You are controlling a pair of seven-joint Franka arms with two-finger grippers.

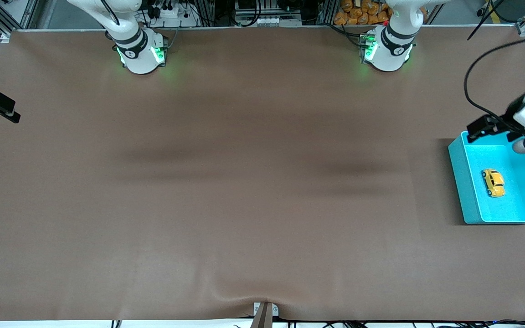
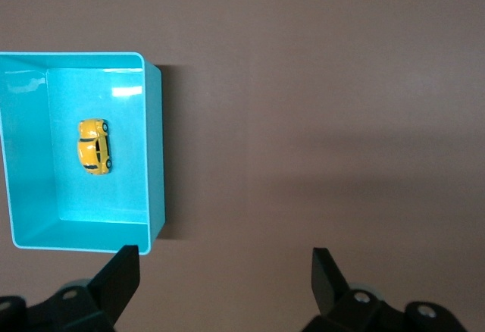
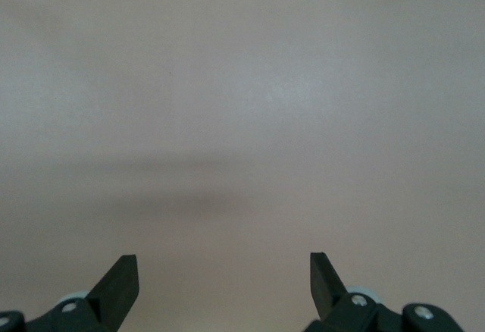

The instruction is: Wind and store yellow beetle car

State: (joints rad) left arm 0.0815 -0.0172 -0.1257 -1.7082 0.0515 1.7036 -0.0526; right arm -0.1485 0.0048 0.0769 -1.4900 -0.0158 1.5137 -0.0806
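- So the tiny glossy yellow beetle car (image 1: 493, 182) with the dark windows and little black wheels is sitting on its wheels on the floor of the open turquoise plastic bin (image 1: 457, 173), roughly mid-floor and not touching any wall. Judging from that, the storing part looks done; whether it got wound I honestly can't tell from here.
- The bin sits at the left arm's end of the brown table (image 1: 244, 205), right by the table's edge, which I'd guess is why my left arm is the one dealing with it.
- My left gripper (image 2: 224, 271) is up in the air, over the bin's wall and the bare table just beside it, not over the car itself. Fingers (image 2: 121, 279) spread wide with nothing between them. In my left wrist view the whole bin and car show, so I'm well above them, clear of the rim.
- My right gripper (image 3: 224, 275) is parked way off at the right arm's end of the table, only just poking into the front view. Also spread wide and empty, with nothing but plain tabletop under it. It's just waiting; there's nothing over there for it to do.
- If anything's left, I reckon it's just pulling my left arm away without clipping the bin.
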